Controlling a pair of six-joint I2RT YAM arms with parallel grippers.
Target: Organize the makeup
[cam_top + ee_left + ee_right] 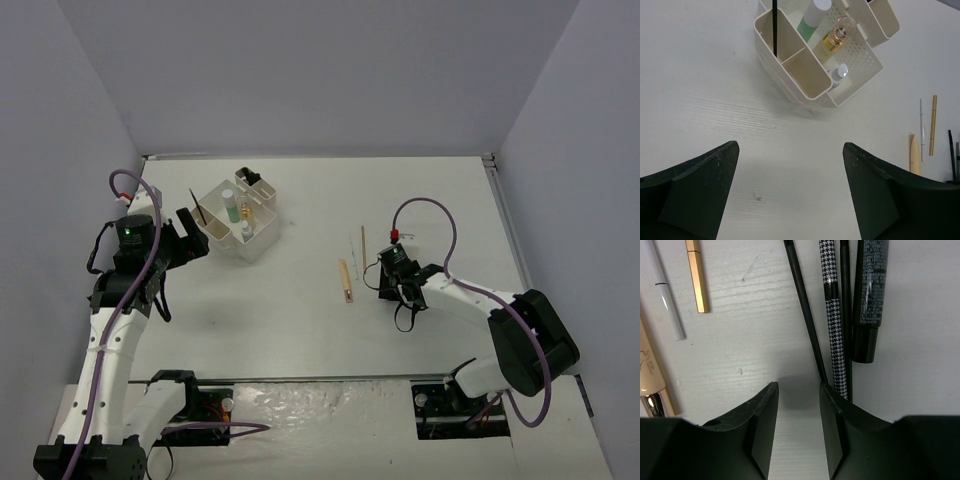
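Three bottles (834, 39), one black stick (774, 27) inside white box (810, 95)

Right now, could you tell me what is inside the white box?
A black stick stands in one slot; a green bottle, gold bottle and grey bottle stand alongside. One of the far slots holds something black.

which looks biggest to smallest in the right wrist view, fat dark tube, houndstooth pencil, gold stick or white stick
1. fat dark tube
2. houndstooth pencil
3. gold stick and white stick: too alike to rank

All are cut off at the top.
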